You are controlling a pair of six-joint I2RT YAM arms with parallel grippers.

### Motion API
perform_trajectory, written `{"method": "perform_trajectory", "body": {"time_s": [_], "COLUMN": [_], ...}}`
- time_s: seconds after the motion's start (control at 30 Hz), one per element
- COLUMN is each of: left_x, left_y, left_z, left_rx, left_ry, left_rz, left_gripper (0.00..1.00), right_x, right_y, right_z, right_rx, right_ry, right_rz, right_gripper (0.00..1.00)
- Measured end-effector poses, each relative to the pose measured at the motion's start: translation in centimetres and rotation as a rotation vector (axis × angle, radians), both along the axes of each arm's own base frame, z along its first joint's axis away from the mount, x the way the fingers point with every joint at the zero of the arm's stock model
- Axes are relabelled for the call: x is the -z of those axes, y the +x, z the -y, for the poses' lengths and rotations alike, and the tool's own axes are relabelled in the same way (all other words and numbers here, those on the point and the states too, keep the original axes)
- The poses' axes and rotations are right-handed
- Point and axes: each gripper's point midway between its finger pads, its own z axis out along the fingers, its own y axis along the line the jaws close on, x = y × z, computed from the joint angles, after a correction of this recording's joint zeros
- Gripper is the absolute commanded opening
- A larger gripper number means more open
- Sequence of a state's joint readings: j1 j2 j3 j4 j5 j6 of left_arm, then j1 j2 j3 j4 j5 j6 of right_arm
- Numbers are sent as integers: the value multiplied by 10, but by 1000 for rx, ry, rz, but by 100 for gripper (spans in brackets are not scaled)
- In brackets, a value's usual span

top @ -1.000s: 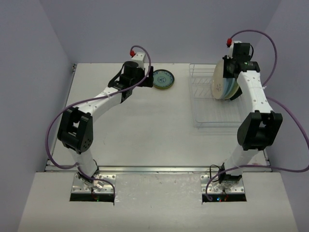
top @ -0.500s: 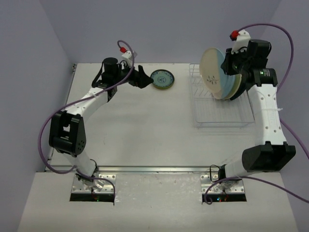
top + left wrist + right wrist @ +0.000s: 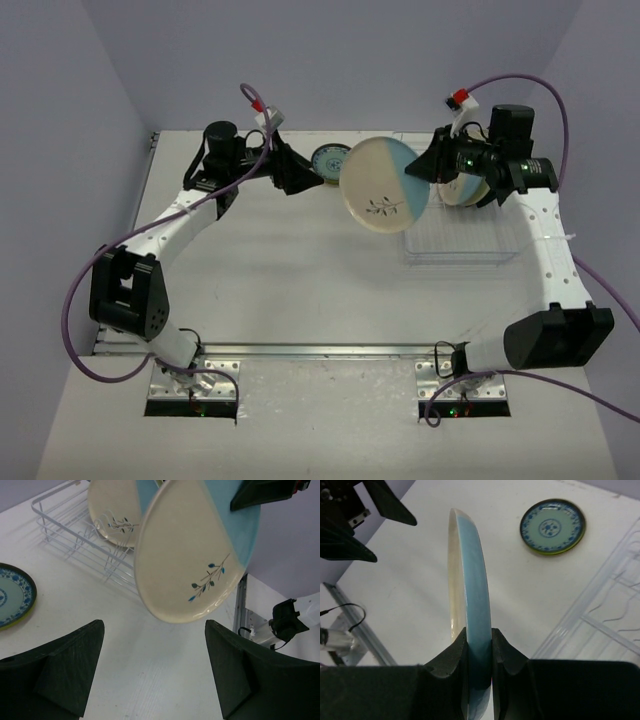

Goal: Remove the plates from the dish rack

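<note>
The right tool (image 3: 479, 645) is gripping the cream-and-blue plate (image 3: 383, 198) by its rim, holding it above the desk (image 3: 280, 270) beside the rack (image 3: 455, 250). The left tool (image 3: 150, 672) is facing it, open. This is likely a handover, so the left tool must close on the free rim.

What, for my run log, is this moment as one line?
right tool: shut on cream-and-blue plate, held in air beside dish rack | left tool: open, facing that plate | teal-patterned plate: flat on table
</note>
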State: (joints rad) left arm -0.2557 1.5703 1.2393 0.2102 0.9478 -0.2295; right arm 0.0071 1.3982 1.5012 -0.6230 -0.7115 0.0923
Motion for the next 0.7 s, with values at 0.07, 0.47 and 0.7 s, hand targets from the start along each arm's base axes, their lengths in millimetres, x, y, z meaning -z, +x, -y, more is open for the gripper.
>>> {"method": "perform_trajectory", "body": {"time_s": [0.07,0.47,0.7], "left_x": [6,23,16], "left_y": [-2,-11,-48], "left_z": [1,9,34], "left_rx": [0,49,243], "left_ry": [3,-10,-62], "left_rz": [-30,-159,-200], "left_gripper": [77,69,57], "right_x": [8,-4,1], "right_y": [-8,-25,-29], "right_z": [-12,-44,-49], "right_rx": [-35,-157,-170], "right_ry": [35,159,184], "right_rz": [-47,-82,-119], "right_gripper": [0,0,0]}}
